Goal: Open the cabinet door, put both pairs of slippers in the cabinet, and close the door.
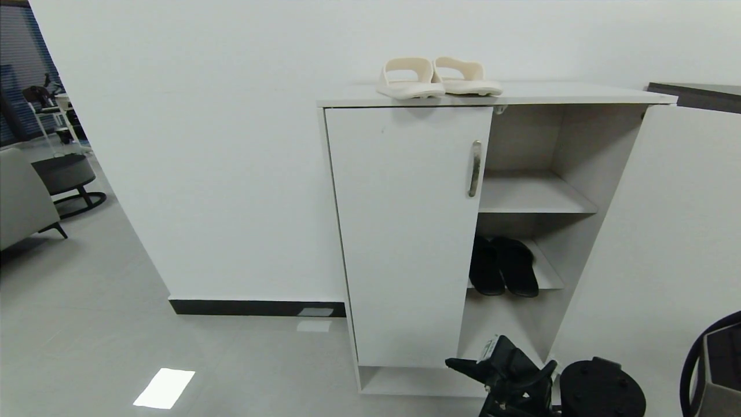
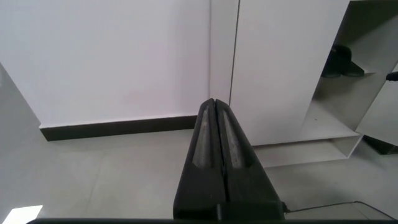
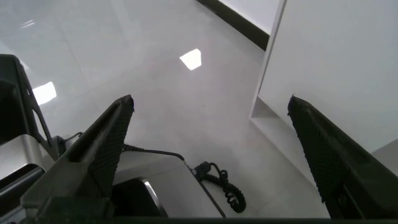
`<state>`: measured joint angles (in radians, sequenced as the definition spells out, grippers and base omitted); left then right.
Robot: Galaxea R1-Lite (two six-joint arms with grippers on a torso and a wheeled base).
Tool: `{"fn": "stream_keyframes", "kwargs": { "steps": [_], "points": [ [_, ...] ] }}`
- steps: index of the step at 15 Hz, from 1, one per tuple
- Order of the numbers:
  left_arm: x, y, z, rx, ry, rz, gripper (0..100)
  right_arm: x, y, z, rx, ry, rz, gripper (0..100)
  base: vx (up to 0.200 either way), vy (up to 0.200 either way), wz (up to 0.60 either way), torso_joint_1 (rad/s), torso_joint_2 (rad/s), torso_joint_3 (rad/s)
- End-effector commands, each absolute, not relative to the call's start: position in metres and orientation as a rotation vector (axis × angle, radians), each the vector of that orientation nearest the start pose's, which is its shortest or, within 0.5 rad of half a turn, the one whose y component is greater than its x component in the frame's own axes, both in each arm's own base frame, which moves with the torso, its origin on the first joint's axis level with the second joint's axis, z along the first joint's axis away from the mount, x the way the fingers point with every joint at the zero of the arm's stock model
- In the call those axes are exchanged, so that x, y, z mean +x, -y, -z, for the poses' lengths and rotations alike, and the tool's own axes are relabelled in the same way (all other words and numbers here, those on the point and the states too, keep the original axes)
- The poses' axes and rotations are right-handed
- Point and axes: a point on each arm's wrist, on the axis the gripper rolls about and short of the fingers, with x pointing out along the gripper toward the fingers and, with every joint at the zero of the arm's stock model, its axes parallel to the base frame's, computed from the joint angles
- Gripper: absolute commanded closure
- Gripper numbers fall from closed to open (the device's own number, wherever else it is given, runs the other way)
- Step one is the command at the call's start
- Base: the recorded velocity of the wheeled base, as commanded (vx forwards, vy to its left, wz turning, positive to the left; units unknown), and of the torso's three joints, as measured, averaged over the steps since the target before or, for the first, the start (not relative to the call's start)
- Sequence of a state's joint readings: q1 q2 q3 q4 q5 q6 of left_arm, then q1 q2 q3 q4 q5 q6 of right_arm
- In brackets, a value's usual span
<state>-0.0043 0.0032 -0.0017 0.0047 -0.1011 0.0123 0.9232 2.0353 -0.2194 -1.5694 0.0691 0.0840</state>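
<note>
Cabinet (image 1: 579, 92): white, ctr-right of frame, back against white wall (image 1: 202, 145), standing on grey floor (image 1: 116, 324).
L door (image 1: 405, 243): shut; metal handle (image 1: 474, 168) upright on its right edge.
R door (image 1: 666, 231): swung open, takes right side of frame.
Cream slippers (image 1: 437, 78): pair side by side on cabinet top, upper ctr of frame, above the shut L door, at front edge of the top.
Black slippers (image 1: 502, 266): pair side by side on 2nd shelf (image 1: 550, 275) from top in the open half, ctr-right of frame; the left one touches the edge line of L door.
L gripper (image 2: 214, 106): jaws pressed flat together; low over floor, facing wall and L door.
R gripper (image 3: 210, 99): jaws spread wide apart; low over floor, near btm corner of cabinet.
</note>
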Motion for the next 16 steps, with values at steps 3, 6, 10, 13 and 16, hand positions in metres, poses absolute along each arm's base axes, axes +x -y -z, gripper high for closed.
{"fn": "stream_keyframes", "kwargs": {
  "steps": [3, 6, 10, 13, 16],
  "points": [
    [-0.0227, 0.0022, -0.0755, 0.012, -0.007, 0.106, 100, 0.1563, -0.2094, -0.0535, -0.035, -0.289, -0.976, 0, 0.0, 0.0, 0.0, 0.0, 0.0, 0.0],
    [-0.0227, 0.0022, -0.0755, 0.012, -0.007, 0.106, 100, 0.1556, -0.2091, -0.0535, -0.037, -0.29, -0.976, 0, 0.0, 0.0, 0.0, 0.048, -0.21, -0.149],
    [-0.0227, 0.0022, -0.0755, 0.012, -0.007, 0.106, 100, 0.1555, -0.2089, -0.0547, -0.047, -0.279, -0.979, 0, 0.0, 0.0, 0.0, 0.122, -0.38, -0.295],
    [-0.0227, 0.0022, -0.0755, 0.012, -0.007, 0.106, 100, 0.1553, -0.2086, -0.0545, -0.048, -0.28, -0.979, 0, 0.0, 0.0, 0.0, 0.17, -0.49, -0.292],
    [-0.0227, 0.0022, -0.0755, 0.012, -0.007, 0.106, 100, 0.1553, -0.2086, -0.0545, -0.048, -0.28, -0.979, 0, 0.0, 0.0, 0.0, 0.178, -0.47, -0.287]
  ]
}}
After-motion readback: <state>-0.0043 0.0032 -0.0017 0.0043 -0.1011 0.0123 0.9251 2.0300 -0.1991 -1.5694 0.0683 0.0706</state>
